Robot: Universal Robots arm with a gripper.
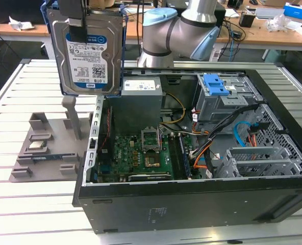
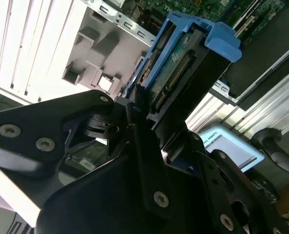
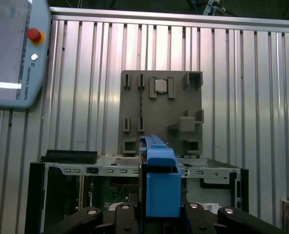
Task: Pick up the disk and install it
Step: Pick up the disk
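While aloft near the computer case (image 1: 192, 204), the disk (image 1: 90, 56), blue-and-white label (image 1: 88, 69) outward, seemingly tight between the fingers (image 1: 78, 31).

The black metal gripper (image 1: 77, 30) is closed on the flat silver hard drive in a bright blue plastic bracket (image 1: 90, 61), holding it upright above the open black computer case (image 1: 181, 206), at that case's corner on the exterior view's left. The grey-and-pale-blue jointed arm (image 1: 189, 33) bends behind that case.
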